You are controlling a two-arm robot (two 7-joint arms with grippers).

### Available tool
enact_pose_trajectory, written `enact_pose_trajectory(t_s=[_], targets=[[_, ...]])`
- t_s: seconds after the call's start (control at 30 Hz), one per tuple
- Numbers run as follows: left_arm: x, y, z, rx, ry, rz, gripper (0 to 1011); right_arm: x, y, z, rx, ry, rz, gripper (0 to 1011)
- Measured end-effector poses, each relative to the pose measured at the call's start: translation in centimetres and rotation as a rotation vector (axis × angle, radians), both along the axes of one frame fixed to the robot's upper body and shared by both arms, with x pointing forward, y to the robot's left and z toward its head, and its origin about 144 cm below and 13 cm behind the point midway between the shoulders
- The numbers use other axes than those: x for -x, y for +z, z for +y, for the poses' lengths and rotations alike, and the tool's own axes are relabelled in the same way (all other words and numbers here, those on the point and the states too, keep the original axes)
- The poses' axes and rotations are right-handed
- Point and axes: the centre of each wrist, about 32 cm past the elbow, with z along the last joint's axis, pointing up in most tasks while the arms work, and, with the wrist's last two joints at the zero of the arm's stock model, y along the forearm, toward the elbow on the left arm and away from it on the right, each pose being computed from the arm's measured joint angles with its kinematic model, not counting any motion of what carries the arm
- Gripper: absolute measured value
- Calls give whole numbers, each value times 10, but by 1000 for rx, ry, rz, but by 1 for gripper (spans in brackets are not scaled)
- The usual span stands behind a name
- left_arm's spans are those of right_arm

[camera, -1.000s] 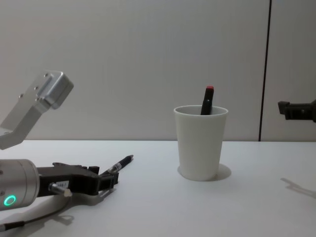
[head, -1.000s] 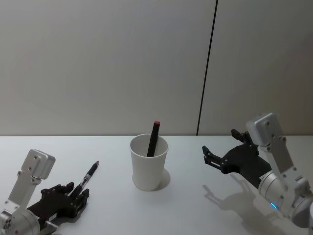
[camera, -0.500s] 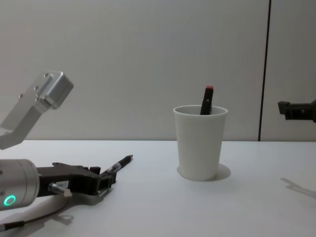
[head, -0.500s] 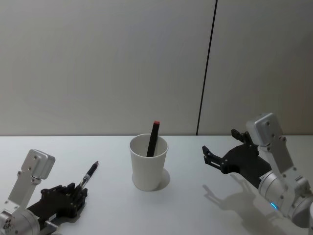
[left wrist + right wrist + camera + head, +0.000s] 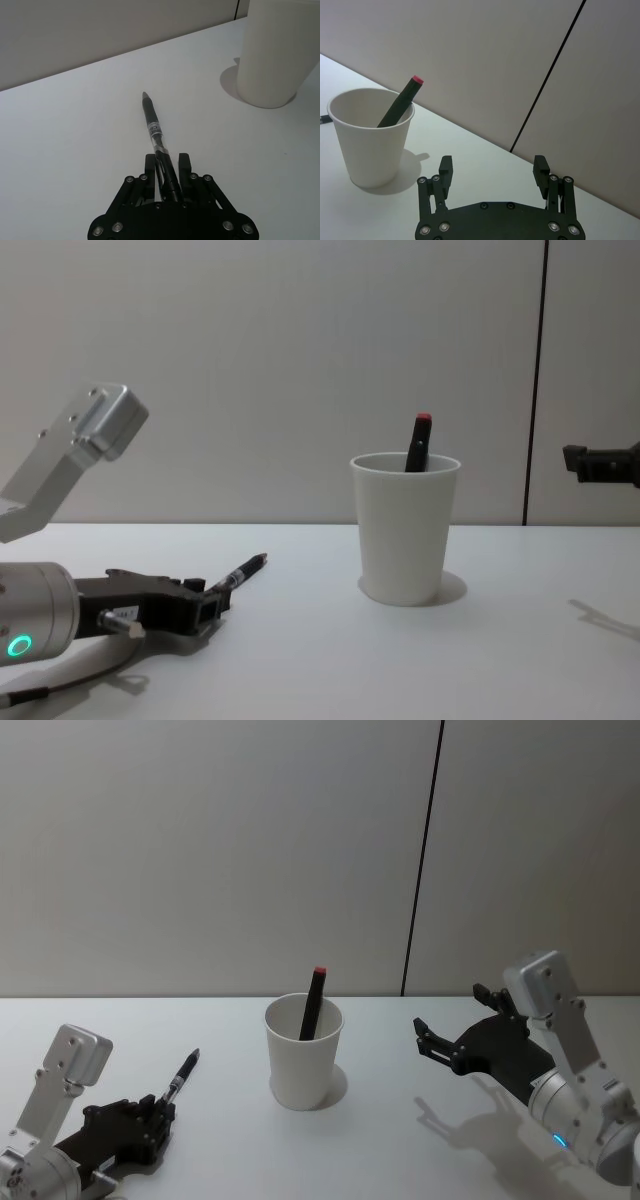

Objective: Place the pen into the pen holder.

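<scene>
Between the parted fingers [image 5: 150,163] of the left end effector [image 5: 167,159] lies the pen [image 5: 152,122].

The pen holder [image 5: 305,1065] at frame centre is plain off-white with no pattern. The marker [image 5: 313,1005] in it is black with a red end. At lower left the pen [image 5: 156,134] is black with a white printed label band. The left tool [image 5: 167,161] and the right tool [image 5: 493,163] are matte black with silvery screw heads, on silver-grey arms. One arm glows with a green ring [image 5: 18,645], the other with a blue spot [image 5: 560,1141]. The bench [image 5: 400,1140] is white. The wall [image 5: 200,850] is pale grey, crossed by one thin black vertical line.
</scene>
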Motion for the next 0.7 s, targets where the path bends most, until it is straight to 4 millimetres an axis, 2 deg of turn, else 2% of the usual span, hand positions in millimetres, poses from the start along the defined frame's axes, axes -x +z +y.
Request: enact_pose_trajectory(t_s=[0.43,0.7], targets=[[0,0,0,0,0,0,206,0,0,0,0,0,0,1001],[0,0,0,0,1,0,199,0,0,0,0,0,0,1001]])
